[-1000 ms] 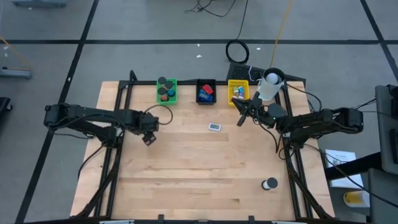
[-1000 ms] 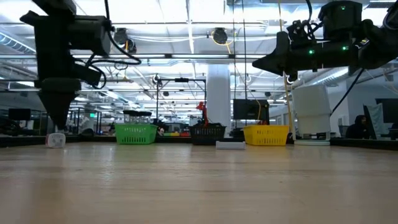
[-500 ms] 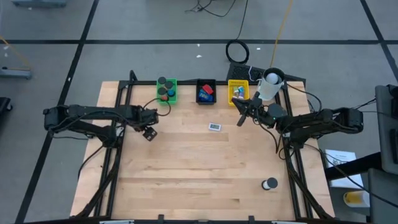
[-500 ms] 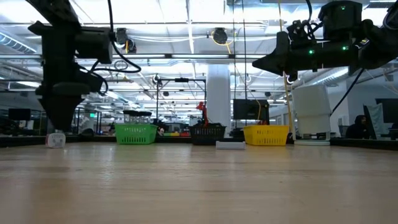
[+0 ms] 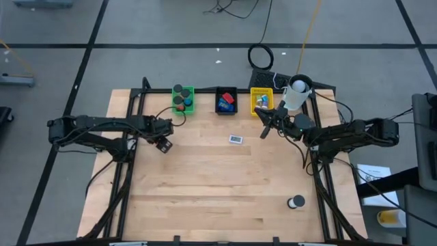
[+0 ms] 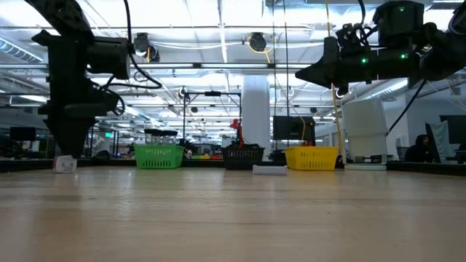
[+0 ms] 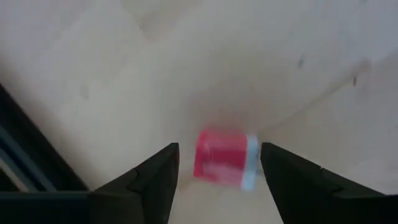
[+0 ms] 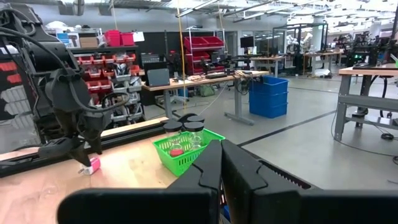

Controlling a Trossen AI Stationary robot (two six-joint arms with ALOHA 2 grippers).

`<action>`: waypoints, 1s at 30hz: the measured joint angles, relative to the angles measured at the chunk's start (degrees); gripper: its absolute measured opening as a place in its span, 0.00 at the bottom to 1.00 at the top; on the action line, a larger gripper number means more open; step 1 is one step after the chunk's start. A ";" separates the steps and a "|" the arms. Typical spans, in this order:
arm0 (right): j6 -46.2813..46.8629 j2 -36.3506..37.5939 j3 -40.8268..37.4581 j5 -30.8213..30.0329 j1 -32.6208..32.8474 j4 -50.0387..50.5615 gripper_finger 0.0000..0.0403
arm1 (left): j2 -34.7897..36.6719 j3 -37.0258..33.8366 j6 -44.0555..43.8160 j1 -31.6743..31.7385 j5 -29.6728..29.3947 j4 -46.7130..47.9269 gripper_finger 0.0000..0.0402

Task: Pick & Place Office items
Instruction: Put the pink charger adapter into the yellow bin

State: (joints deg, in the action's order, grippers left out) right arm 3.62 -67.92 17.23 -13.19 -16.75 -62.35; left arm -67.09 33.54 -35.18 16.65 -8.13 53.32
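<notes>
A small red block with a white end [image 7: 221,158] lies flat on the wooden table near its left side; the low view shows this block [image 6: 65,164] too. My left gripper [image 7: 219,148] hangs open just above it, one finger on either side, and hides it in the high view [image 5: 162,144]. My right gripper [image 5: 265,128] is shut and raised off the table near the yellow tray [image 5: 261,101]. A flat white piece [image 5: 235,139] and a small jar with a black lid lie loose on the table.
A green tray [image 5: 183,99] with dark-lidded clear jars, a black tray [image 5: 226,100] with blue and red blocks and the yellow tray stand in a row at the far edge. A white cup [image 5: 298,92] stands beside the yellow tray. Bare wood fills the middle and near part.
My left gripper has moved a little toward the table's far edge and turned slightly, ending over the red block. The right arm and the loose pieces have kept still.
</notes>
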 joint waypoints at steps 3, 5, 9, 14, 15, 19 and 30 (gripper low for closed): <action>0.00 0.00 0.00 0.00 0.00 0.00 0.00 | 0.02 0.02 -0.08 0.00 -0.35 -0.12 0.54; 0.00 0.00 0.00 -0.01 0.00 0.00 0.00 | 0.02 0.02 -0.08 0.00 0.18 0.18 0.51; 0.00 0.00 0.00 0.00 0.00 0.00 0.00 | 0.02 0.02 -0.24 0.00 0.23 0.02 0.47; 0.00 0.00 0.00 0.00 0.00 0.00 0.00 | 0.02 -0.46 -2.32 0.00 0.71 1.23 0.49; 0.00 0.00 0.00 0.00 0.00 0.00 0.00 | 0.02 -0.46 -2.66 0.00 0.71 1.40 0.51; 0.00 0.00 0.00 0.00 0.00 -0.02 0.00 | 0.02 -0.46 -2.81 -0.07 0.73 0.85 0.58; 0.00 0.00 0.00 0.02 0.01 -0.02 0.00 | 0.02 -2.99 -4.57 -0.75 1.61 -0.40 0.63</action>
State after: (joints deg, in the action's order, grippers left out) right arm 3.62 -67.92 17.23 -13.17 -16.74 -62.37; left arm -67.07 30.55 -39.75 15.90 -6.52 52.93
